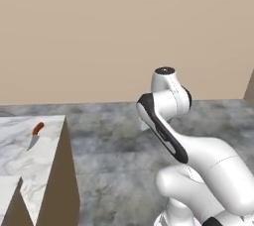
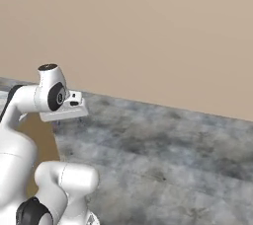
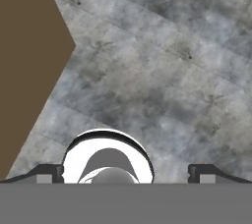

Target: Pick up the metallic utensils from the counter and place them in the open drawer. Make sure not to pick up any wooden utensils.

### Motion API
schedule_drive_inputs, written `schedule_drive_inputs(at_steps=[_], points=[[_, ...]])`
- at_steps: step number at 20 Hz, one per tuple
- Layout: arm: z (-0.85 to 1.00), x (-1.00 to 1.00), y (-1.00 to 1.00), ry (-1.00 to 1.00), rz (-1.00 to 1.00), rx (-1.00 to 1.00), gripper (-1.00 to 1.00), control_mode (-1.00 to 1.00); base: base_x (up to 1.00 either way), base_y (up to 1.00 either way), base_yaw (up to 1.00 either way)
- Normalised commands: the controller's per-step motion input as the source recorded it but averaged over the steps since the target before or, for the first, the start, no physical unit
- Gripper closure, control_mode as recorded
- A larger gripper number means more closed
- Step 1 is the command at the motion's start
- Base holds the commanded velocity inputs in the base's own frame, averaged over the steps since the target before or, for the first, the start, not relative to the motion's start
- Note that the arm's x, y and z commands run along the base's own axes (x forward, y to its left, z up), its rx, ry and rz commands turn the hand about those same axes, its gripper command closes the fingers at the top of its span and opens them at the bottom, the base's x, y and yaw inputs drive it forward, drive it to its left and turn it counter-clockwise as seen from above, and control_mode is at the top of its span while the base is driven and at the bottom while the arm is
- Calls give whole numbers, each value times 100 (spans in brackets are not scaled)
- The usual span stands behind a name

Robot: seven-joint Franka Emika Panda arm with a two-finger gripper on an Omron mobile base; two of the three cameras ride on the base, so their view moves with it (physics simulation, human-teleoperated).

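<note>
Floor: mottled grey stone slabs (image 2: 163, 155), running back to a plain beige wall (image 1: 99, 31).
Table: white marble top with grey veins (image 1: 22, 163) at the lower left of the left base view, over a brown wooden side (image 1: 62, 180).
Knife: grey blade, red-brown handle (image 1: 35, 133), lying on the marble near its far edge.
Claw: released, tips spread wide apart (image 3: 126, 173), grasping nothing, aimed down at the floor.
Hand view: brown table side (image 3: 24, 61) at the left.
Right base view: the arm's hand (image 2: 64, 108) held out level beside the brown table side.
</note>
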Motion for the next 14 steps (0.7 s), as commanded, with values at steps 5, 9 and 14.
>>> schedule_drive_inputs(at_steps=[5, 9, 14], points=[[0, 0, 0, 0, 0, 0, -100, 100, 100, -14, 20], [0, 0, 0, 0, 0, 0, -100, 100, 100, -26, 12], [0, 0, 0, 0, 0, 0, -100, 100, 100, -4, 31]])
